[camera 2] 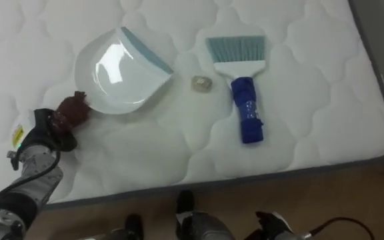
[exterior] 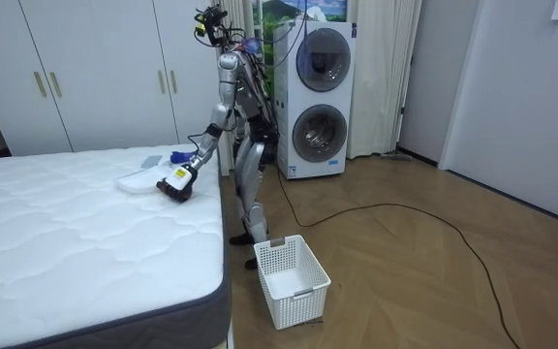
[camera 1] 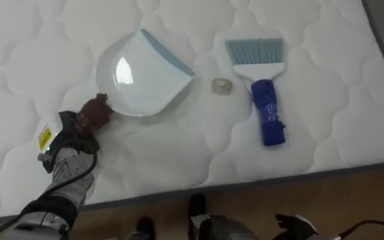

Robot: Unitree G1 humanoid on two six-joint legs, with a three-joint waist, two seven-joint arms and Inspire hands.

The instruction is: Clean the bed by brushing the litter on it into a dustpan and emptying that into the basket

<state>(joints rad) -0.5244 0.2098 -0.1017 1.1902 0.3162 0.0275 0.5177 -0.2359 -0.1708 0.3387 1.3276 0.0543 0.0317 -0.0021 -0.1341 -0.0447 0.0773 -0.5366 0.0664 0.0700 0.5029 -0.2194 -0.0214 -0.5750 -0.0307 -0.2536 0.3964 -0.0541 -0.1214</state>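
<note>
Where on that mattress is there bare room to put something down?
Bare mattress lies right of the brush, and between dustpan, brush and the near edge. It's crowded between the two, where a small scrap lies, and at the dustpan's handle end, gripped by the left robot hand.

White quilted mattress [camera 1: 32,40] all round the black and grey left hand [camera 1: 93,116], and right against it a glossy white dustpan [camera 1: 139,73] with a pale blue lip. Beyond that a beige scrap [camera 1: 221,86], then the brush [camera 1: 264,93]: light blue bristles, white head, deep blue handle.
</note>
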